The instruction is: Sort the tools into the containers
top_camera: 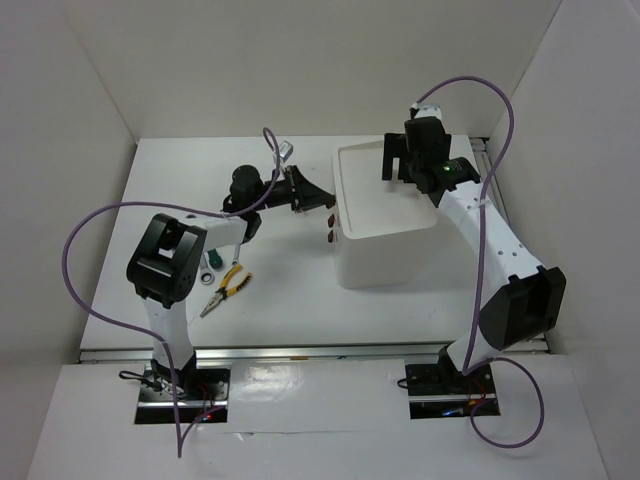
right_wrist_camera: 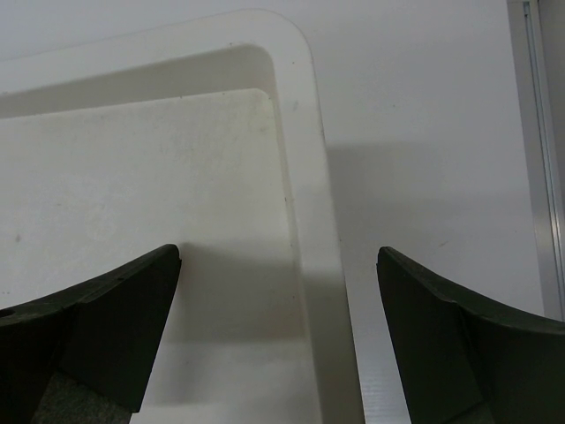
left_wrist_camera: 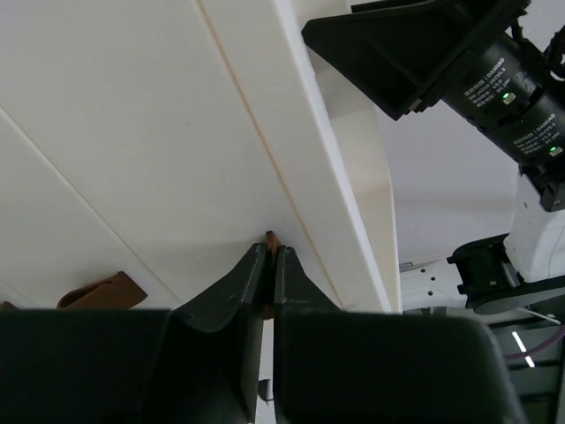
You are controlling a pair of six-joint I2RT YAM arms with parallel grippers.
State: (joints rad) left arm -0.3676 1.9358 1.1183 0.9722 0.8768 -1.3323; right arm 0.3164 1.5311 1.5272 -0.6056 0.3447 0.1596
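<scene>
The white drawer box (top_camera: 385,255) stands mid-table, its shallow top tray (top_camera: 352,160) bare. My left gripper (top_camera: 322,203) is at the box's left face, shut on the top drawer's small red-brown handle (left_wrist_camera: 273,237). Lower handles (top_camera: 330,237) show below it, one also in the left wrist view (left_wrist_camera: 101,290). My right gripper (top_camera: 405,165) is open and empty, hovering over the tray's far right corner rim (right_wrist_camera: 305,177). Yellow-black pliers (top_camera: 226,288) and a green-handled screwdriver (top_camera: 212,260) lie beside the left arm's base link. Parts of other tools show there too.
White walls enclose the table on three sides. A metal rail (right_wrist_camera: 530,132) runs along the table's right edge, close to the box. The left arm's purple cable (top_camera: 90,230) loops out to the left.
</scene>
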